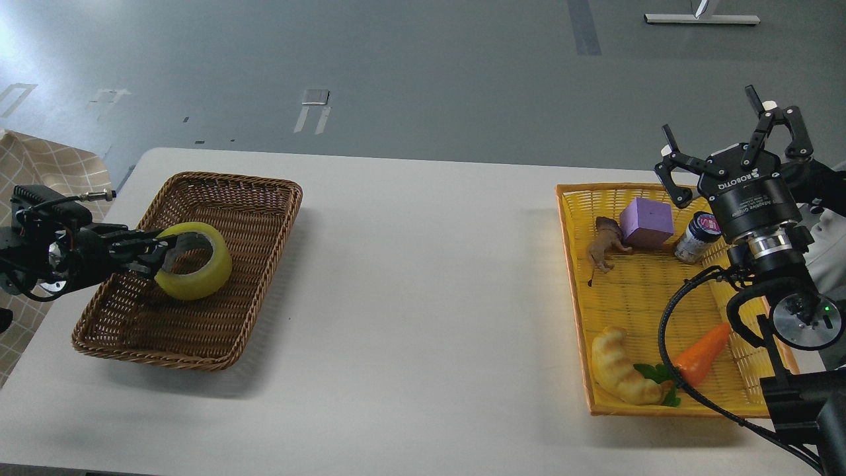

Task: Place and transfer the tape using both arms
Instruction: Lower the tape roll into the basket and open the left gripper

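Note:
The yellow tape roll is low inside the brown wicker basket at the left of the table, tilted with its grey-white core facing up and left. My left gripper reaches in from the left and is shut on the roll's left wall, one finger inside the core. My right gripper stands raised at the far right, above the back of the yellow basket, its fingers spread open and empty.
The yellow basket holds a purple block, a brown toy animal, a small jar, a toy carrot and a pale croissant toy. White tabletop lies between the two baskets.

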Controlling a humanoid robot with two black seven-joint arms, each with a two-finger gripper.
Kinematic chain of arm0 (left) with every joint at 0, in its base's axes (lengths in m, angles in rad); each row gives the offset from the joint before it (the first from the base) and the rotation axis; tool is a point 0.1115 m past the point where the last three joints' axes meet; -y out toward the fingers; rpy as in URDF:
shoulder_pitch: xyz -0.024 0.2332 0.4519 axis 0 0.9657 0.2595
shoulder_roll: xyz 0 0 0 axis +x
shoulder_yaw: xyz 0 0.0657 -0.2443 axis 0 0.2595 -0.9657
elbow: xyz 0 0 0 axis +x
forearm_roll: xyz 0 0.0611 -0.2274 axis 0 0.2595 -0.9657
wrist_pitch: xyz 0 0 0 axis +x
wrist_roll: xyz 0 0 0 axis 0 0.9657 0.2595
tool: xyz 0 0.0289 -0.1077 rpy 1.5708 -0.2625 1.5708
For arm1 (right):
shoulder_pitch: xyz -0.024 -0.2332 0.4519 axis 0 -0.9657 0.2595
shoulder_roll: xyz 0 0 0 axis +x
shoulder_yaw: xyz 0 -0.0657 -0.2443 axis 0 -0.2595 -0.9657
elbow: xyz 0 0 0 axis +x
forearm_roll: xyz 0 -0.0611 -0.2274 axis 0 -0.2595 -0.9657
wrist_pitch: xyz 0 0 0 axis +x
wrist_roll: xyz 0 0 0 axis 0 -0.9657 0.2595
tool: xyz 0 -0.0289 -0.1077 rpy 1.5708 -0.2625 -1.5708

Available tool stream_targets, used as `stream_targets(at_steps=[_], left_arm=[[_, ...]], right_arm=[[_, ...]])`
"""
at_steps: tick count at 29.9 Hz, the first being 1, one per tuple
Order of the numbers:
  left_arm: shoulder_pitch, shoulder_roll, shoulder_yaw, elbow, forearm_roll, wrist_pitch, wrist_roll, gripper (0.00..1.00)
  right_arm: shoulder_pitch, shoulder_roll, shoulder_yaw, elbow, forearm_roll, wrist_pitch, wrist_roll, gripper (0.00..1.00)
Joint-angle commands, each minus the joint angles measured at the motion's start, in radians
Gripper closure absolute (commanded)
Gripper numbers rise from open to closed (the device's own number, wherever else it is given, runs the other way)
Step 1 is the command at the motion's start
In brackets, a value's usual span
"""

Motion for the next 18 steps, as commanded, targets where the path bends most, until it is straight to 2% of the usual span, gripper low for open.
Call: stream_targets(at_steps=[1,2,3,4,5,6,18], left_arm=[[0.001,0.0,0.0,0.0,-0.002,0.0,0.0,1.0],[0.002,0.0,0.0,0.0,-0.002,0.0,0.0,1.0],[0.001,0.0,0.0,-0.001,-0.002,0.0,0.0,0.88],[0.001,0.0,0.0,0.0,-0.002,0.0,0.0,0.59],[0.001,0.0,0.0,0.0,-0.002,0.0,0.0,0.58],[0.001,0.0,-0.002,-0.001,-0.002,0.0,0.002,0.31],[-0.01,0.006,-0.011,-0.004,-0.097,-0.002,0.003,0.12]], right_arm=[[0.0,0.0,-0.001,0.0,0.0,0.0,0.0,0.0],[0.0,0.0,0.0,0.0,0.0,0.0,0.0,0.0],[0.0,0.0,0.0,0.0,0.0,0.0,0.0,0.0],[0.0,0.0,0.0,0.0,0.0,0.0,0.0,0.0],[0.0,0.0,0.0,0.0,0.0,0.0,0.0,0.0],[0.0,0.0,0.0,0.0,0.0,0.0,0.0,0.0],[0.002,0.0,0.0,0.0,0.0,0.0,0.0,0.0]])
